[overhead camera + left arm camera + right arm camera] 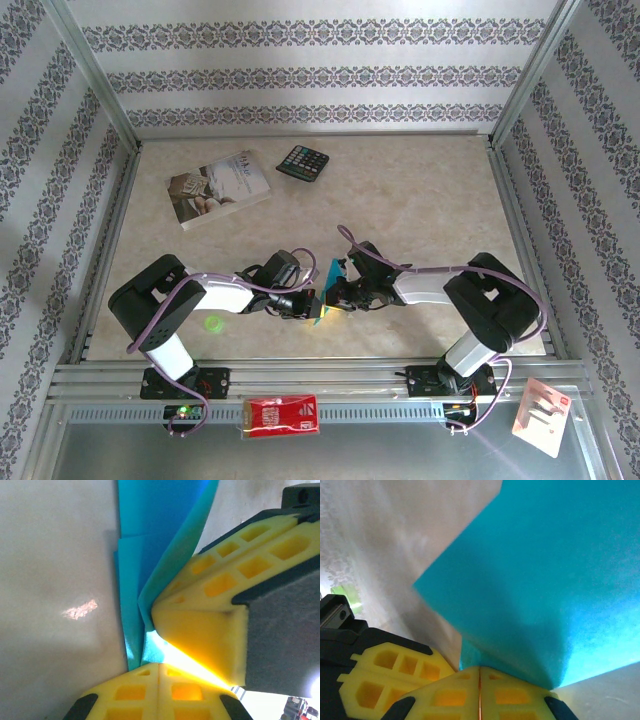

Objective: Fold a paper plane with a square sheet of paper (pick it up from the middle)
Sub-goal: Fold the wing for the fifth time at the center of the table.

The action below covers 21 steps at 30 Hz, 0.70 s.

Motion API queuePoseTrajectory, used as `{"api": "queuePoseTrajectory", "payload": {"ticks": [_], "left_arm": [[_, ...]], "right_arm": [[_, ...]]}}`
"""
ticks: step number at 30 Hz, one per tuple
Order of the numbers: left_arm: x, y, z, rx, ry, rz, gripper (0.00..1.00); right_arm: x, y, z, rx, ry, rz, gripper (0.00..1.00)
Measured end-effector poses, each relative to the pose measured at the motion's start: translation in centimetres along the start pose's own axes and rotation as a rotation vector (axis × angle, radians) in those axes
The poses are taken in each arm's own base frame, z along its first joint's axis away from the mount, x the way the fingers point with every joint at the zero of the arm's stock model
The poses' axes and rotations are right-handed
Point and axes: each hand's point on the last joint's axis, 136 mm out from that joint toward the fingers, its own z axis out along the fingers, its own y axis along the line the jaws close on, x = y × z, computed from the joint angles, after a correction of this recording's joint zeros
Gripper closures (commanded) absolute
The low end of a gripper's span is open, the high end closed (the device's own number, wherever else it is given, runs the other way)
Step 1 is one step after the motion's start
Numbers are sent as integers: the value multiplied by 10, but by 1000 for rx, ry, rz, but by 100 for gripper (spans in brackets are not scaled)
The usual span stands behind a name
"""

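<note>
Creased blue paper, left fingers clamped on it, right fingers clamped too

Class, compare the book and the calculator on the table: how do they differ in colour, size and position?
Colour: the book is pale with a printed cover; the calculator is black with keys. Size: the book is larger than the calculator. Position: the book lies left of the calculator, which sits farther back. Both lie flat on the table, apart.
</note>
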Motion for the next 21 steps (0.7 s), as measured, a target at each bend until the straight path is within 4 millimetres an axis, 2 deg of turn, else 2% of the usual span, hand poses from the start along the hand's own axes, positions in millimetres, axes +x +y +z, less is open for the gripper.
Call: {"api": "queuePoseTrajectory", "payload": {"ticks": [9, 21], "left_arm": [[1, 0, 0, 2, 4, -1, 100], [1, 0, 1, 2, 9, 16, 100]], "right_arm": [[-5, -2, -2, -25, 22, 4, 91], [-26, -11, -11, -18, 22, 43, 91]]}}
